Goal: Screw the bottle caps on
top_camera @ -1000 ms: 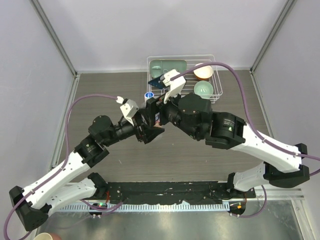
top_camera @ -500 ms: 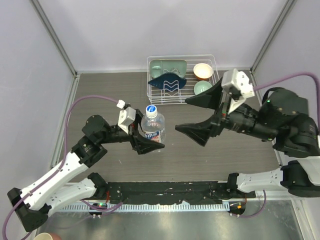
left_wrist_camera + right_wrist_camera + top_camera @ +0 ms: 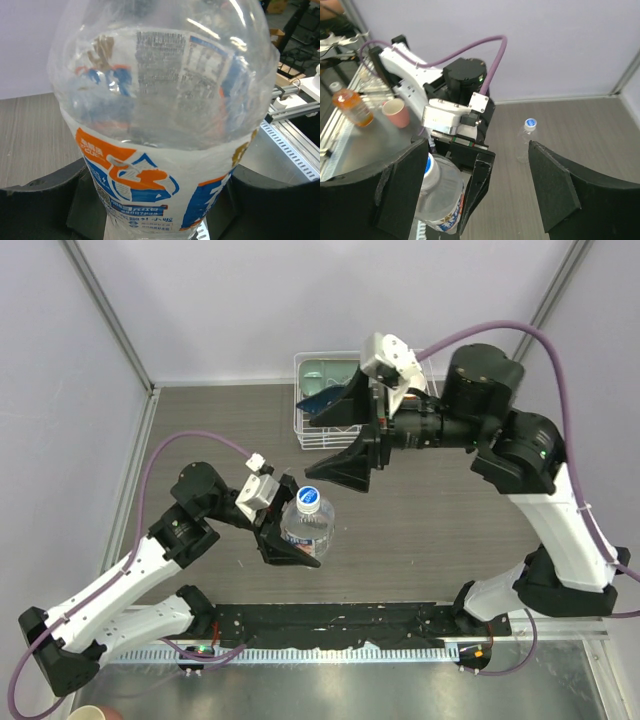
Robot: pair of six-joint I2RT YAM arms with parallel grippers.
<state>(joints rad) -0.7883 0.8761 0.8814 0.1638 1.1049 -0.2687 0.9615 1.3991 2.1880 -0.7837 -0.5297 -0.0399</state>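
Left hand (image 3: 290,543) clamps the labelled bottle (image 3: 306,527) around its body, near the middle of the surface (image 3: 430,530), with a cap (image 3: 309,500) sitting on its neck. Right hand (image 3: 346,442) hangs spread wide and empty just beyond it, on the far side. The other bottle (image 3: 526,142) stands capped on the surface. To tighten well, centre the right fingers squarely on the cap, pinch lightly, then twist while the left grip resists turning.

The left gripper (image 3: 293,542), clamped round the labelled bottle (image 3: 306,525), blocks the table's middle-left. The right gripper (image 3: 335,445), jaws spread, hangs in front of the dish rack (image 3: 330,355). A 2nd bottle (image 3: 526,137) stands alone nearby. The table (image 3: 440,530) lies open to the right.
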